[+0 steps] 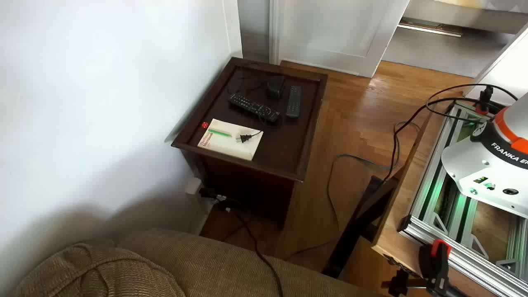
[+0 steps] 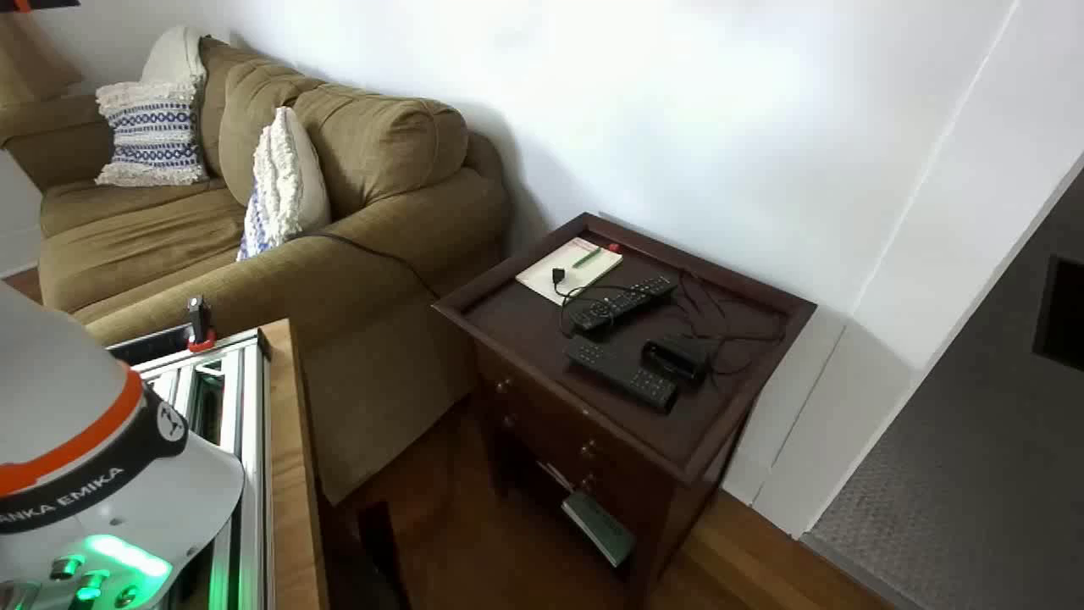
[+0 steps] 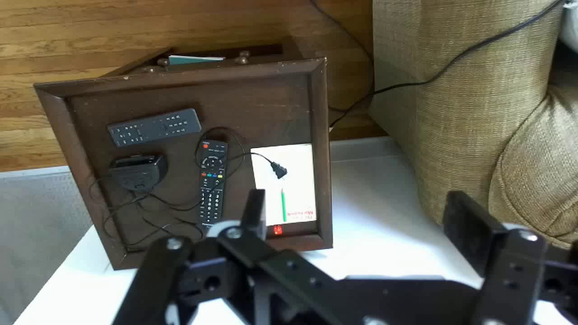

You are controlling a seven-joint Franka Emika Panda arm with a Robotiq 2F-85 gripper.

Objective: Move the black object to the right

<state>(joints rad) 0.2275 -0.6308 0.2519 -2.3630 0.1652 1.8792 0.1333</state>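
— Where to look, going left to right in the wrist view?
— Past the grey remote (image 3: 155,127), to the black remote (image 3: 212,180) (by shade, probably the one meant), lying on the side table (image 3: 266,108) near the notepad (image 3: 293,185). Then to the claw (image 3: 361,214): spread wide, holding nothing.
— So, done?
— Apparently not begun. Yet to reach, grip, shift right, let go.

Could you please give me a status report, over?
Gripper open, empty. Black multicolor-button remote on side table, untouched. Power cord loops around its top end.
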